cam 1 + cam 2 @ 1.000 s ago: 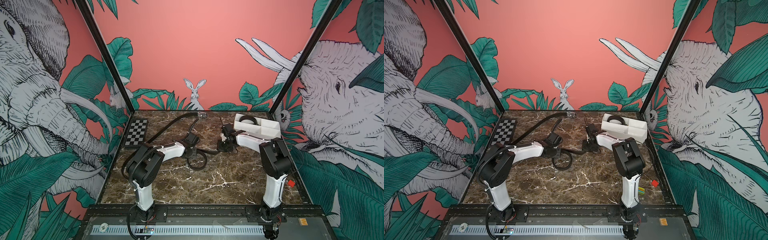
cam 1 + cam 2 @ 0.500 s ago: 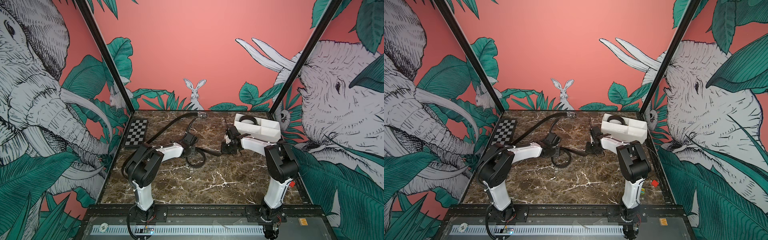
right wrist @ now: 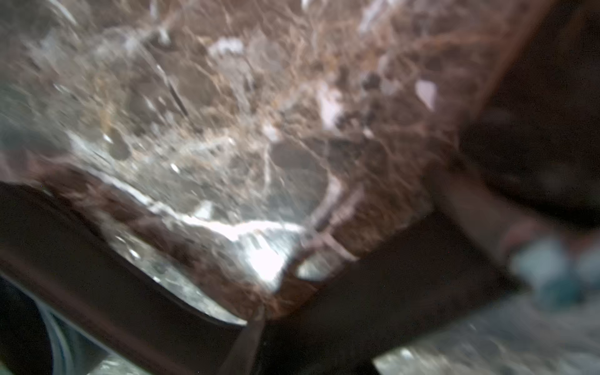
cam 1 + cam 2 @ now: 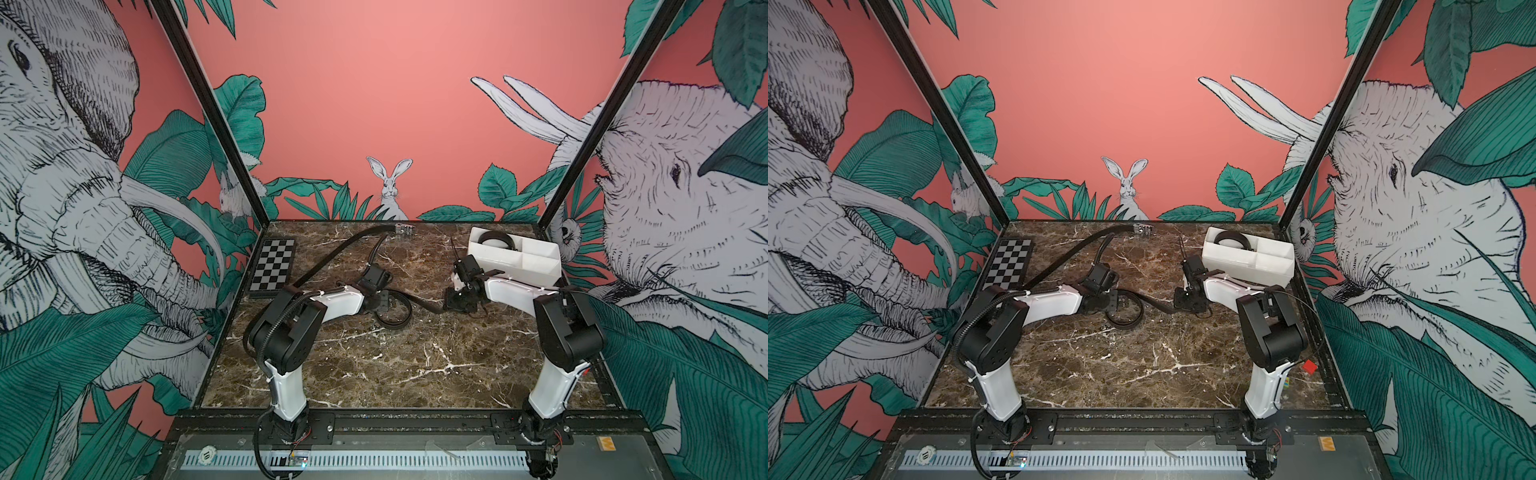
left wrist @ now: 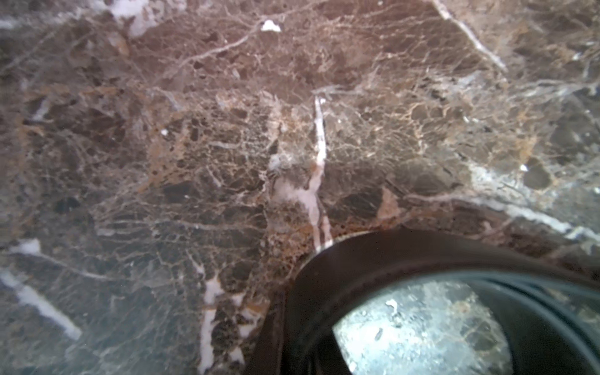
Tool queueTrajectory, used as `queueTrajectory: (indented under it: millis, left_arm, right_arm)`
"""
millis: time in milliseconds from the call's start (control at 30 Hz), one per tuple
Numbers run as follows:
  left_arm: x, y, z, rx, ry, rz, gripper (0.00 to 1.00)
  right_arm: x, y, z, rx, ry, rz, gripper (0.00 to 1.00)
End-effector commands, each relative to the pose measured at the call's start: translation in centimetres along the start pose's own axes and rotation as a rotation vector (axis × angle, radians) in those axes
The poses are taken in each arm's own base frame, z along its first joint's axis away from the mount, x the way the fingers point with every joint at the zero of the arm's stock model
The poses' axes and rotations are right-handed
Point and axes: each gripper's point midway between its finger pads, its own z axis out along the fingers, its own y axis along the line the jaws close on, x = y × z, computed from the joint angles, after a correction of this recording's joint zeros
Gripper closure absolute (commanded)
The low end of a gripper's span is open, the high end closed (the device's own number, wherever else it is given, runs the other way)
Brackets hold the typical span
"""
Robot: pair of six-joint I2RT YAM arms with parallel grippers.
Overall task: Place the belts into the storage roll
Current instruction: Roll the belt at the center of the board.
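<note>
Black belt lies half coiled on marble, between left gripper and right gripper; whether their jaws are closed I cannot tell.

Storage roll: one, at 1 o'clock.
Belts: three.
- coiled belt, inside the roll
- long belt, running from 12 toward 10 o'clock
- looped belt, middle of the worktop

Checkered board: one, at 10 o'clock.
Hands: two, left hand and right hand.
Small red piece: one, at 4 o'clock.
</note>
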Motion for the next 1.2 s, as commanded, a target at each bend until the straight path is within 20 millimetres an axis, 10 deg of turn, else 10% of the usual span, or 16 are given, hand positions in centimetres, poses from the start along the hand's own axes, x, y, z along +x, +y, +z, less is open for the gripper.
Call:
queueTrajectory:
  millis: [0, 233, 567, 900, 1167]
  left_arm:
    - [14.3, 9.5, 1.6, -0.327, 0.503, 0.052, 0.93]
    - [14.3, 9.4, 1.9, -0.326, 0.497, 0.045, 0.94]
    - [14.7, 9.4, 2.4, -0.327, 0.497, 0.038, 0.94]
    - [14.7, 9.4, 2.5, -0.322, 0.494, 0.031, 0.94]
    - [15.4, 9.4, 2.9, -0.324, 0.513, 0.015, 0.94]
  right_arm:
    - [4.2, -2.4, -2.5, 0.17, 0.164, -0.122, 0.53]
    - [-1.3, 2.2, -7.1, 0.14, 0.041, -0.395, 0.39]
    - [-7.0, 10.4, -1.7, 0.109, -0.07, -0.71, 0.37]
    - [-10.9, 12.9, 1.3, 0.095, -0.152, -0.822, 0.35]
    - [-10.0, 13.5, 4.5, 0.039, -0.05, -0.818, 0.64]
